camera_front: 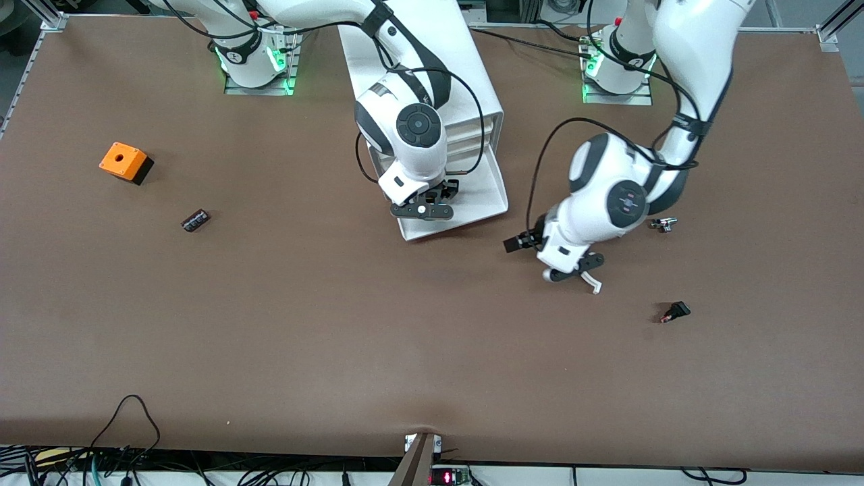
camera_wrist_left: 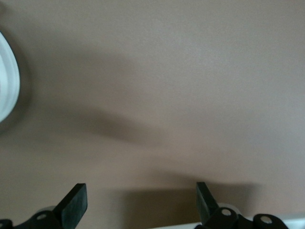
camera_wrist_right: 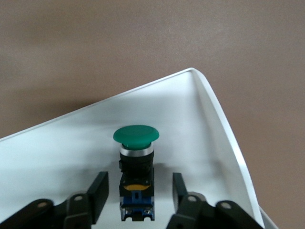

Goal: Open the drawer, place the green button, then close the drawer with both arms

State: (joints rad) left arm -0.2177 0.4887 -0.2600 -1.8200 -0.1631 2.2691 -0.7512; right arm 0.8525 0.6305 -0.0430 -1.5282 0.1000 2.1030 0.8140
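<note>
Button [camera_wrist_right: 136,157] lies in the pulled-out drawer [camera_front: 489,196], right gripper [camera_wrist_right: 138,195] spread apart around it (released, I'd judge), left gripper [camera_front: 574,270] waits agape over bare surface [camera_front: 337,324].

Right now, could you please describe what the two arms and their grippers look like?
Both arms have glossy white shells with dark grey joint bands and round dark caps, and black cables loop along them. Green lights glow at both bases. The right gripper has a white body; its fingers are black. The left gripper carries black fingers too.
</note>
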